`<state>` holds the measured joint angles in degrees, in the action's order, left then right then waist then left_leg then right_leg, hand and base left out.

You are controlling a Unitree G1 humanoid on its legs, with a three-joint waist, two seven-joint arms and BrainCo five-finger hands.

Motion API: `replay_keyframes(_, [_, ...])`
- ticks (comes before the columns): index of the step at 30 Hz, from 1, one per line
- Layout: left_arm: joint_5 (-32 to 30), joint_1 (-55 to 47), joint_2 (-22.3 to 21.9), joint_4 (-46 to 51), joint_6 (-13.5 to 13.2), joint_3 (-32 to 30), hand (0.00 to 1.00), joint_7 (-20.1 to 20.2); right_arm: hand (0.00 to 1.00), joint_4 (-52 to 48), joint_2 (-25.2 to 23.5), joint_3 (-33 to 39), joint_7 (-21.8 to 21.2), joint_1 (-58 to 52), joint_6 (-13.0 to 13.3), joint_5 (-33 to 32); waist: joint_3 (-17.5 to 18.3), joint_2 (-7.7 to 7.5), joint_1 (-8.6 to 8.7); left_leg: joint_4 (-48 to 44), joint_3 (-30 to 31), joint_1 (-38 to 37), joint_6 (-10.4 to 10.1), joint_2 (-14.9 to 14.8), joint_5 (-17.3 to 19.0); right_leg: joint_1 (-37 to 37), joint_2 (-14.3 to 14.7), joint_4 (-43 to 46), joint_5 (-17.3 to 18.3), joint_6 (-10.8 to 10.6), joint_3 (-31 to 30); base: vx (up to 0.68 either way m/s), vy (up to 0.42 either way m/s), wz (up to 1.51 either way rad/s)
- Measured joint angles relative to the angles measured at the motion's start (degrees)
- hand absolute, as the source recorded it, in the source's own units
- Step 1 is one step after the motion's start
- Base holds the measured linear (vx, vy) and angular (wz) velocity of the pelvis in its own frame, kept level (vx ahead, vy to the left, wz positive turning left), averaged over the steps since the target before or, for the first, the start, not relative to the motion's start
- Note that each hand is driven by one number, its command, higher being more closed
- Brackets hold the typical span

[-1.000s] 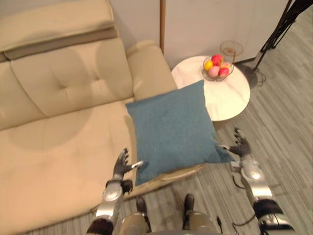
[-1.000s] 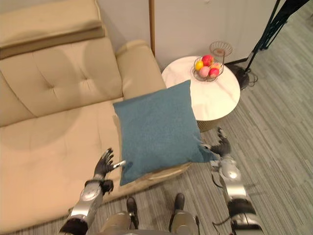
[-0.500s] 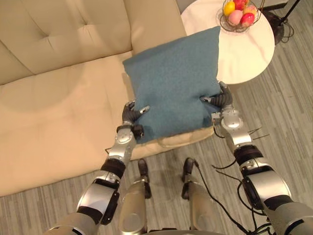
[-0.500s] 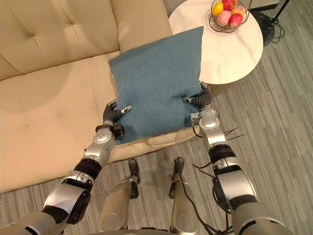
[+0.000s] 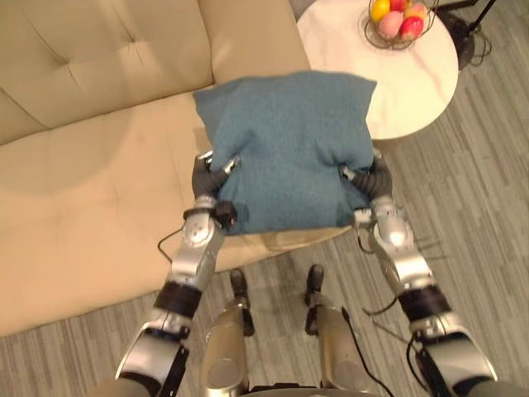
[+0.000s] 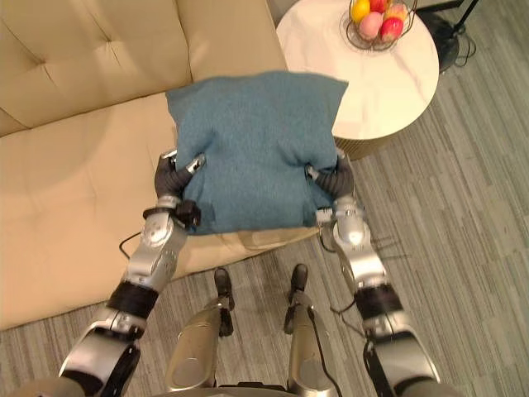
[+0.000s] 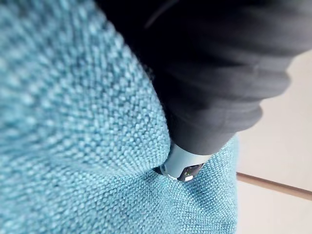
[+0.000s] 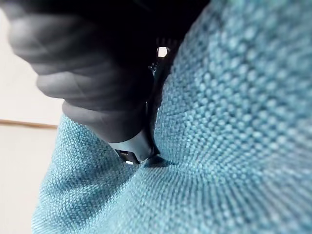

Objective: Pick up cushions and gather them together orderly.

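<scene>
Your left hand (image 5: 208,180) and right hand (image 5: 376,179) pinching opposite sides of the blue cushion (image 5: 285,145), at the front edge of the sofa (image 5: 83,207).

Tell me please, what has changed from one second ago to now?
Both hands moved in from the lower corners of the blue cushion to its sides; the left hand and the right hand now pinch it, thumbs denting the cloth. The cushion has turned squarer to the robot. The camera tilted down too. The sofa, round table and fruit basket stayed in place.
</scene>
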<state>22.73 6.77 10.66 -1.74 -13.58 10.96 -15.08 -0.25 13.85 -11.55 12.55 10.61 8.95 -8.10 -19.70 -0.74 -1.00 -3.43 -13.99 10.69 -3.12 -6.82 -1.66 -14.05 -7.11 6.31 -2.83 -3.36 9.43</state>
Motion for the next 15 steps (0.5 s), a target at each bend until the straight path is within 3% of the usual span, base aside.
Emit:
replay_keyframes(5, [-1.2, -15.0, -1.5, 7.9, -1.3, 0.1, 1.00, 1.0, 1.00, -7.9, -1.4, -2.8, -1.3, -9.1, 2.3, 2.6, 6.3, -0.02, -1.28, 3.6, -0.2, -6.6, -0.3, 0.7, -0.2, 5.0, -0.3, -0.5, 1.3, -0.6, 0.1, 0.09, 0.029, 0.02])
replay_keyframes(8, [-2.1, -17.2, -1.6, 8.9, -2.5, 0.1, 1.00, 1.3, 1.00, -7.9, -2.3, -3.2, -1.5, -9.8, 3.1, 4.4, 7.3, 0.02, -1.44, 3.5, -0.2, -7.4, -0.2, 1.4, -0.2, 4.8, -1.4, 2.1, 2.4, -1.0, 0.0, 0.00, 0.052, 0.07])
replay_keyframes(10, [-3.2, -17.3, -1.5, 8.9, -2.5, 0.1, 1.00, 1.3, 1.00, -7.6, -2.6, -3.2, -1.5, -10.4, 3.1, 5.7, 7.2, 0.18, -1.23, 2.3, 1.2, -7.3, 0.1, 2.1, 0.0, 2.9, -2.3, 8.7, 3.7, -1.6, -2.7, -0.09, 0.051, 0.41])
replay_keyframes(11, [-3.3, -17.2, -1.3, 8.7, -2.5, 0.2, 1.00, 1.4, 1.00, -7.2, -2.7, -3.1, -1.5, -11.1, 3.1, 6.2, 7.2, 0.17, -0.49, 0.3, 3.6, -6.1, 0.6, 1.7, 0.3, 1.9, -2.3, 13.8, 5.0, -2.8, -7.4, -0.09, 0.028, 0.76])
replay_keyframes(12, [-3.3, -17.0, -1.2, 8.6, -2.5, 0.2, 1.00, 1.4, 1.00, -7.1, -2.7, -3.1, -1.5, -11.4, 3.1, 6.4, 7.1, 0.00, 0.32, -0.7, 4.7, -5.3, 0.9, 1.9, 0.5, 1.5, -2.3, 17.5, 7.0, -2.6, -9.7, -0.11, -0.064, 1.26])
replay_keyframes(13, [-3.3, -16.6, -1.1, 8.2, -2.5, 0.3, 1.00, 1.6, 1.00, -6.8, -2.8, -3.1, -1.4, -11.8, 3.2, 6.5, 7.2, -0.16, 1.26, -2.6, 7.6, -4.3, 1.3, 2.3, 0.8, 0.8, -2.6, 25.0, 10.7, -0.9, -12.6, -0.03, -0.112, 1.34])
replay_keyframes(15, [-3.3, -16.7, -0.9, 8.1, -2.5, 0.3, 1.00, 1.7, 1.00, -5.1, -3.2, -3.1, -1.4, -11.8, 3.5, 6.5, 7.7, -0.93, 1.01, -7.2, 12.5, -0.7, 1.1, 3.7, 0.7, 1.4, -2.3, 37.4, 13.6, -0.8, -16.6, -0.08, -0.222, 1.46])
